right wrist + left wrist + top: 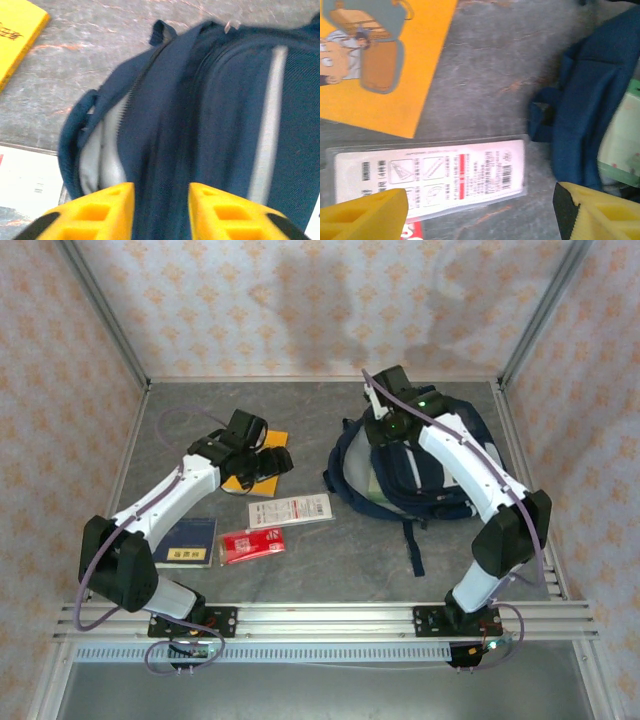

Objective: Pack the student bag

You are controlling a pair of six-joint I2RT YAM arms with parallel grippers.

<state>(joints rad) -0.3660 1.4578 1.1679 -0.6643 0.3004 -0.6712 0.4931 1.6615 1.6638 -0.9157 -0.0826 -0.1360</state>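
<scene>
From above, the student bag [352, 468] lies far right on the desk [330, 570], with a navy booklet [187, 540] and a red packet [252, 545] near left. The right wrist view adds its unzipped pale lining, with the right jaws slightly parted over navy fabric; whether they touch it is unclear. The left wrist view shows the left jaws spread wide above a printed white package [430, 175], just beside a yellow picture book [395, 75].
</scene>
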